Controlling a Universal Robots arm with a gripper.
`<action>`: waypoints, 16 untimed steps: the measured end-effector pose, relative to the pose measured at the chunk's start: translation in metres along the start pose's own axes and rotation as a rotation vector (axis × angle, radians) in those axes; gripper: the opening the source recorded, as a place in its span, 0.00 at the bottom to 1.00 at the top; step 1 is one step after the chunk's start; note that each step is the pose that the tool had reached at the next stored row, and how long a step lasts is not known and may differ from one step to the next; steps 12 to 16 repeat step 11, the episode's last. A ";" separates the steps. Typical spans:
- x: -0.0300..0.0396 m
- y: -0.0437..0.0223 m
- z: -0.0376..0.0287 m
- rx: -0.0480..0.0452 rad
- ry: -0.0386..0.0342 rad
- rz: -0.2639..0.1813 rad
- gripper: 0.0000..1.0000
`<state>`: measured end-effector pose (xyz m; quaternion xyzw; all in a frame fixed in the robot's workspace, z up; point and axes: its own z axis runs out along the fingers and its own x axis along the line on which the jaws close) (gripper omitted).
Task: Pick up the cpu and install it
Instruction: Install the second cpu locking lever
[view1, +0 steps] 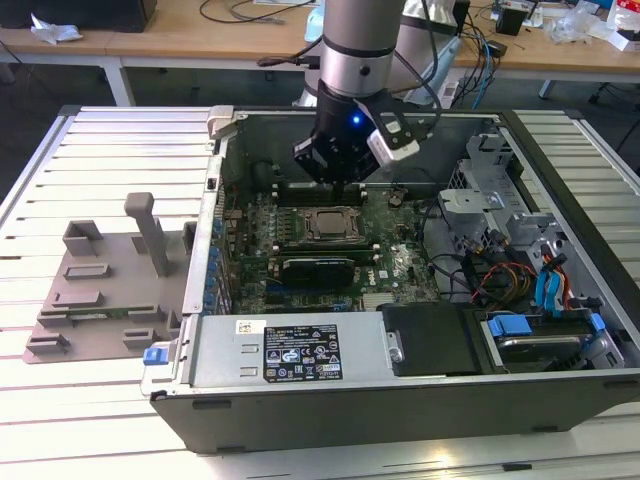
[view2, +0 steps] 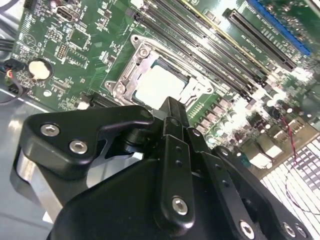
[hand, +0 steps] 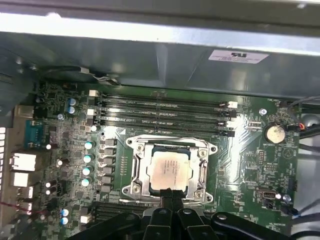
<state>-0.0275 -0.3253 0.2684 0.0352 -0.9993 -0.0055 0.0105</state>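
I have the black two-finger gripper (hand: 169, 196) hovering low over the green motherboard (hand: 240, 155) inside the open grey computer case (view1: 420, 385). The small square cpu with its shiny silver-grey metal top (hand: 169, 170) already lies inside the dark square socket with the metal frame (hand: 134, 167), and in both wrist views the fingers (view2: 176, 116) look pressed together with nothing between them, their tips just beside the socket's edge nearest the gripper.

My worry from here is the chip's seating. From these angles I cannot tell whether it sits flat and correctly oriented in the socket; if a corner rides up, any downward nudge from the fingertips could tilt it or harm the contacts beneath. The fingers are also close to the frame, so a sideways drift could scrape the frame or shift the chip. The long black memory slots (hand: 160, 112) and the row of small silver capacitors (hand: 88, 163) stand near enough that a careless swing of the wrist might clip them.

As for writing, I see a black label with white print (view1: 300, 352) on the silver power supply box (view1: 240, 350) and a white sticker (hand: 239, 56) on the case wall, but I cannot read either, nor the fine marking on the chip's lid
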 end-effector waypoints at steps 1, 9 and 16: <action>0.0001 0.0000 -0.0051 0.0009 0.0002 0.000 0.11; 0.0003 0.0001 -0.0138 0.0018 0.0003 0.000 0.11; 0.0003 0.0001 -0.0138 0.0018 0.0003 0.000 0.11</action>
